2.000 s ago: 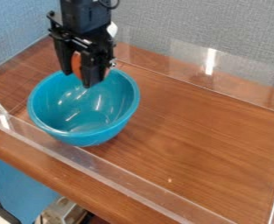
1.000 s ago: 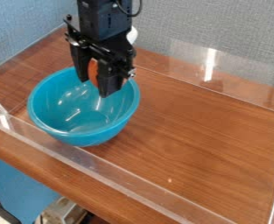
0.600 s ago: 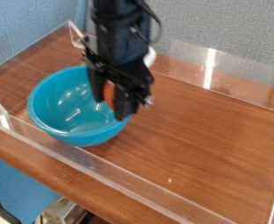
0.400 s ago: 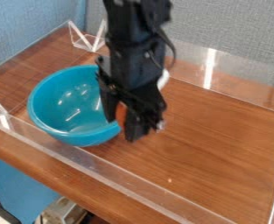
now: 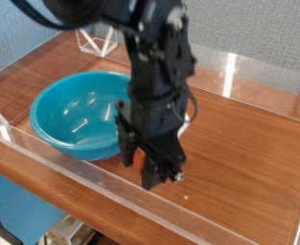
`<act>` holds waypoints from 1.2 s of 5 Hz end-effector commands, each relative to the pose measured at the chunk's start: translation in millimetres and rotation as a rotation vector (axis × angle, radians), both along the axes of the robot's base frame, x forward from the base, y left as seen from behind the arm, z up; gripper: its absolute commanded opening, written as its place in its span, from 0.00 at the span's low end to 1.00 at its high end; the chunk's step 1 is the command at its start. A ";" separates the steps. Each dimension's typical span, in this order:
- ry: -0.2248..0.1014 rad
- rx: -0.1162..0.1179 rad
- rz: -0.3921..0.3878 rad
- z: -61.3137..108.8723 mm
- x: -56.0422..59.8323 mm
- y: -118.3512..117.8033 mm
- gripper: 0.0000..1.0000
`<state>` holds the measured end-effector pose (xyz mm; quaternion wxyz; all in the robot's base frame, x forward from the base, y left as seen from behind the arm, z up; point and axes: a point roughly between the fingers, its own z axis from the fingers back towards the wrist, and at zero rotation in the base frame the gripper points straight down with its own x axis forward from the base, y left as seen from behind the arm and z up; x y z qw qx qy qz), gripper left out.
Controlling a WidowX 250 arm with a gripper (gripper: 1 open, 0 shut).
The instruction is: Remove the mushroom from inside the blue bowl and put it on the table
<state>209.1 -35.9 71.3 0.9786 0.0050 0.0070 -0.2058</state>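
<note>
While the arm reaches down from the top of the view, its black hand (image 5: pixel 157 170) points straight down just to the right of the bowl (image 5: pixel 78 115), close above the worktop (image 5: pixel 248 153).

Item, hand: fingers pressed nearly together, pinching a small reddish-orange thing between the tips, which reads as the mushroom (image 5: pixel 151 164); only a sliver of it shows and the picture is blurred there, so its cap and stem cannot be told apart. Whether it touches the worktop cannot be told.

Item, bowl: round, deep, glossy turquoise-blue, upright, standing left of the hand and beside the arm's lower part, which overlaps its right rim in this view. Nothing shows in the visible part of its hollow.

Item, worktop: brown wood grain, polished, stretching well to the right of the bowl.

Item, clear walls (image 5: pixel 101 177): low acrylic panels along the near edge in front of the bowl and along the far edge behind it.

Item, backdrop: grey-blue fabric wall (image 5: pixel 261 33) behind the far panel.
</note>
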 end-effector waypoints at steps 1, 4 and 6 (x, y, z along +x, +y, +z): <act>-0.010 -0.021 -0.006 -8.5 5.0 -3.8 0.00; -0.015 -0.067 0.004 -26.8 12.8 -1.9 0.00; -0.020 -0.080 0.016 -28.7 13.6 -0.9 0.00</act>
